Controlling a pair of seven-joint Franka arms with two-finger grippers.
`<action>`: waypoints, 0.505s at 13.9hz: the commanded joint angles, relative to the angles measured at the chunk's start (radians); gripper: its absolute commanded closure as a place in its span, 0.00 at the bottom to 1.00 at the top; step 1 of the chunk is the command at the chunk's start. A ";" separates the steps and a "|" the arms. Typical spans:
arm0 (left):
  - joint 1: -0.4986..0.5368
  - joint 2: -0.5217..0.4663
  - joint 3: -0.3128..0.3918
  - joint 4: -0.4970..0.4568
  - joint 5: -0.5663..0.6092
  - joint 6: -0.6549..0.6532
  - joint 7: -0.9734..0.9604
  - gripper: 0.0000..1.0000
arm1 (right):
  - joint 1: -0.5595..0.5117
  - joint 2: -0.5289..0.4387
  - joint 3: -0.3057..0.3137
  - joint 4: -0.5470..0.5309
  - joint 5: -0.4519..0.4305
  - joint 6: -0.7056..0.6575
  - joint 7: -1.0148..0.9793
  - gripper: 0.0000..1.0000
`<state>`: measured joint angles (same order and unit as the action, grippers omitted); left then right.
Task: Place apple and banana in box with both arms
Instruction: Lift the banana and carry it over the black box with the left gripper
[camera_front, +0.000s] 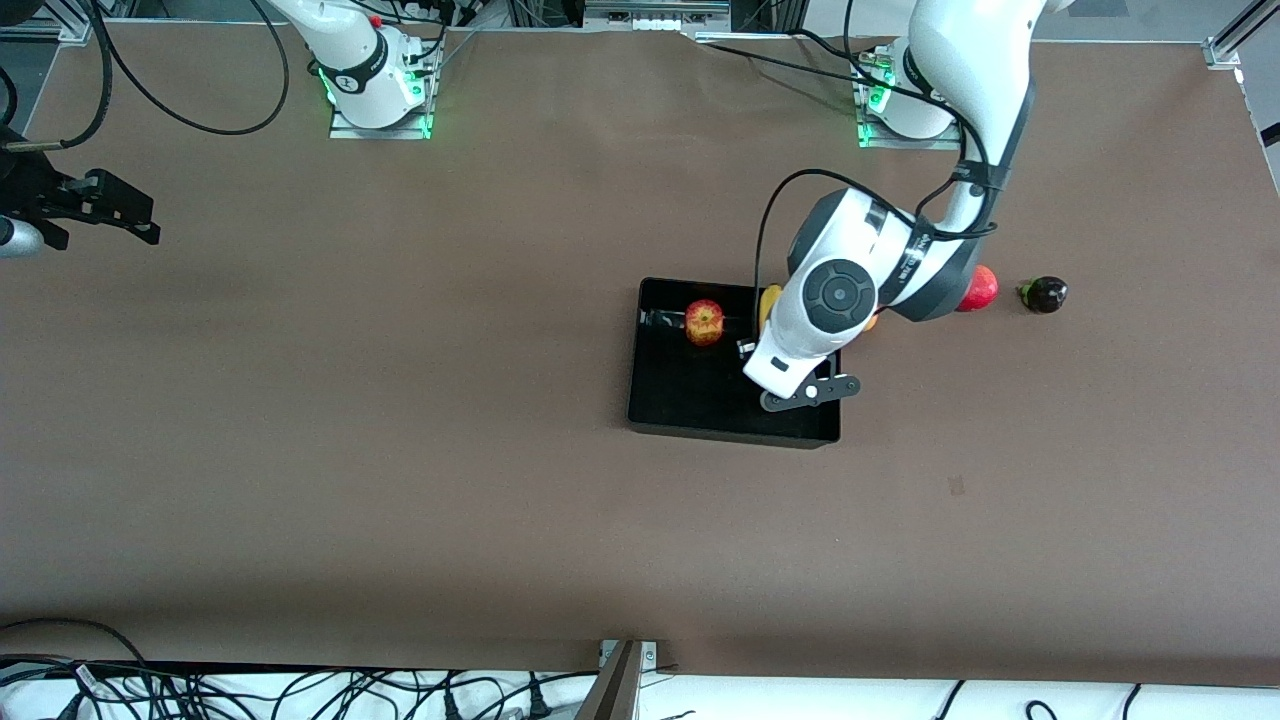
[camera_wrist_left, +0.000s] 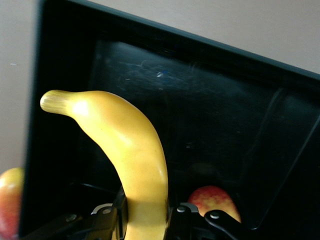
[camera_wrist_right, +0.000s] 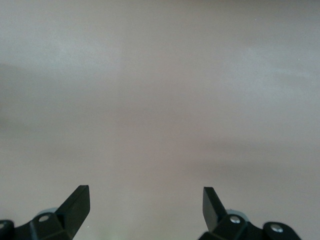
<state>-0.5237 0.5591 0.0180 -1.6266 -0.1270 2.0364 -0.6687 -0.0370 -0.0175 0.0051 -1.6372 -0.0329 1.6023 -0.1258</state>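
Observation:
The black box (camera_front: 730, 430) lies in the middle of the table. The apple (camera_front: 705, 322) sits in it, in the corner toward the robots and the right arm's end. My left gripper (camera_wrist_left: 145, 220) is shut on the yellow banana (camera_wrist_left: 135, 150) and holds it over the box (camera_wrist_left: 200, 100), at the box's side toward the left arm's end. The front view shows only a bit of the banana (camera_front: 769, 303) beside the left wrist (camera_front: 830, 300). The apple (camera_wrist_left: 215, 200) also shows in the left wrist view. My right gripper (camera_front: 110, 210) is open and empty (camera_wrist_right: 145, 200), waiting over bare table at the right arm's end.
A red pomegranate (camera_front: 978, 288) and a dark purple fruit (camera_front: 1045, 294) lie beside the box toward the left arm's end. A red-yellow mango (camera_wrist_left: 7, 200) lies just outside the box wall, mostly hidden under the left arm in the front view (camera_front: 872, 322).

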 joint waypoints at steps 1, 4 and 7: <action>-0.022 0.047 0.013 -0.004 -0.029 0.065 -0.025 1.00 | 0.008 0.005 -0.007 0.014 -0.008 -0.010 -0.014 0.00; -0.022 0.093 -0.003 -0.006 -0.042 0.110 -0.025 1.00 | 0.008 0.005 -0.007 0.014 -0.007 -0.010 -0.014 0.00; -0.015 0.120 -0.009 -0.015 -0.043 0.125 -0.022 1.00 | 0.009 0.004 -0.007 0.014 -0.008 -0.010 -0.014 0.00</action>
<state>-0.5390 0.6740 0.0116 -1.6296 -0.1437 2.1534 -0.6896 -0.0369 -0.0174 0.0051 -1.6372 -0.0329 1.6022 -0.1258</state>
